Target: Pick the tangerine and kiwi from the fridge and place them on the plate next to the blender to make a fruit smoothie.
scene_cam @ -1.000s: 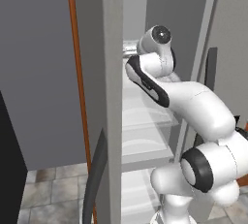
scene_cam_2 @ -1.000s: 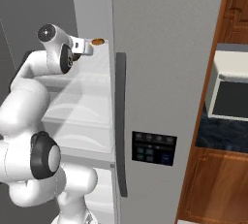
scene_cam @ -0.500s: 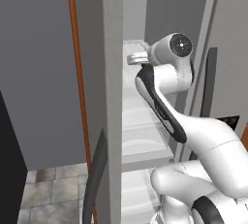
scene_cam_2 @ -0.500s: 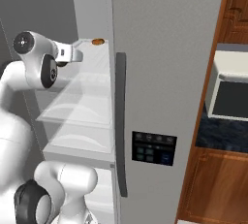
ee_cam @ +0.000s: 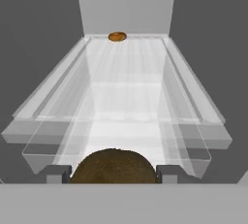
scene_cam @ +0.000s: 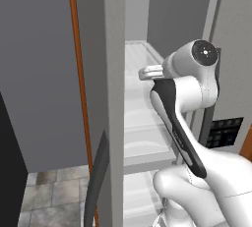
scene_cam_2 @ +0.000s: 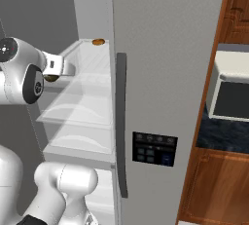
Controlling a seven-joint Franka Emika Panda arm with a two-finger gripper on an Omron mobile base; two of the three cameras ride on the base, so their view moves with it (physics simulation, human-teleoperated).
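The dark two-finger gripper (ee_cam: 112, 174) is closed on the round olive-brown kiwi (ee_cam: 113, 166) at the silver-grey fridge's (scene_cam_2: 165, 73) shelf front, apparently for carrying out, while the small orange tangerine (ee_cam: 117, 37) waits at the back.

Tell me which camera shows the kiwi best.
The hand view: the kiwi sits large and brown between the gripper fingers, front and centre. The right base view shows just a small dark sliver of it under the hand. In the left base view I can't make it out.
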